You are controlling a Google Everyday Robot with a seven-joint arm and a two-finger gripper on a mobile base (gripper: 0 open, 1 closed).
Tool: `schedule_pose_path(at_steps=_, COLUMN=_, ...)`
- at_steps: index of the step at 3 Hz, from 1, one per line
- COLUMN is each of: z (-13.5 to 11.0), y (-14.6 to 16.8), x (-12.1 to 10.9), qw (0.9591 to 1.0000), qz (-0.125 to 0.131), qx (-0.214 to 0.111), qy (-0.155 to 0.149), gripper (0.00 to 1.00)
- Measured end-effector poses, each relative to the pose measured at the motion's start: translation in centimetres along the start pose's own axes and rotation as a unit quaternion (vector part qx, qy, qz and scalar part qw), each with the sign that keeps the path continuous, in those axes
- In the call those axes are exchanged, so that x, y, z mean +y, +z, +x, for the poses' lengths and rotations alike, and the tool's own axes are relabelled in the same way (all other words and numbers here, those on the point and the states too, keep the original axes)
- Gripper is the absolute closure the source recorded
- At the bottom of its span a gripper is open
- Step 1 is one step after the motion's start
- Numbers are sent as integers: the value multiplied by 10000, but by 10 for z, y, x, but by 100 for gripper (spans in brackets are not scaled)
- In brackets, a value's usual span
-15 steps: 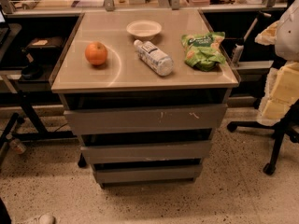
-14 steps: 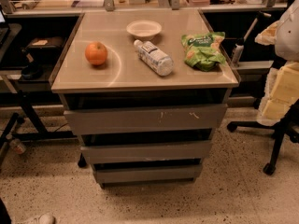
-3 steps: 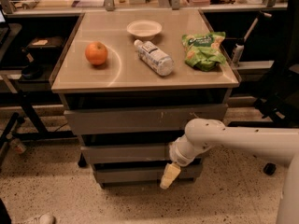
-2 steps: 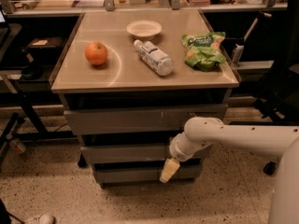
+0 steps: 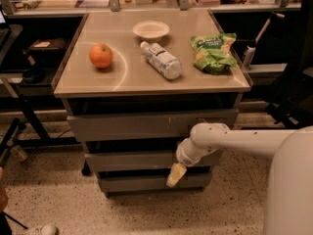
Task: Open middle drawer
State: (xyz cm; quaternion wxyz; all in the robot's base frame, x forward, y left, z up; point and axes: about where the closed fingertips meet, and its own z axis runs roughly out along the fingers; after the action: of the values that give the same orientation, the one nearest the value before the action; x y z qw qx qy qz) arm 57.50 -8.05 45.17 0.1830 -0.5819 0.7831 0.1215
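Note:
The grey drawer unit has three fronts stacked under its tan top. The middle drawer (image 5: 129, 161) is the plain grey front between the taller scratched top front (image 5: 146, 125) and the narrow bottom front (image 5: 142, 183). It sits pushed in, about flush with the others. My white arm reaches in from the right. My gripper (image 5: 175, 175) points down in front of the right part of the middle drawer, with its yellowish tip in front of the bottom front.
On the top stand an orange (image 5: 100, 56), a white bowl (image 5: 151, 30), a lying plastic bottle (image 5: 162, 60) and a green chip bag (image 5: 213, 52). Black desk legs (image 5: 29, 116) stand at the left, a chair base (image 5: 288, 114) at the right. The floor (image 5: 54, 199) is speckled.
My arm has come into view from the right and reached in front of the drawers. Over the last second the gripper rose slightly, its tip still in front of the bottom front.

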Motion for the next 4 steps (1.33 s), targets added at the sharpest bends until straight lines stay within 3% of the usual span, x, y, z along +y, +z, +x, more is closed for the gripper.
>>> schedule_pose_path(at_steps=1, z=1, y=13, x=-9, qw=10000, qz=15, qx=18, qy=-7, gripper=0)
schedule_pose_path(at_steps=3, z=17, y=53, x=-5, qw=9991, qz=-328, qx=267, qy=-39, gripper=0)
schedule_pose_path(at_steps=4, z=15, y=51, x=-5, qw=9991, qz=-328, qx=267, qy=-38, gripper=0)
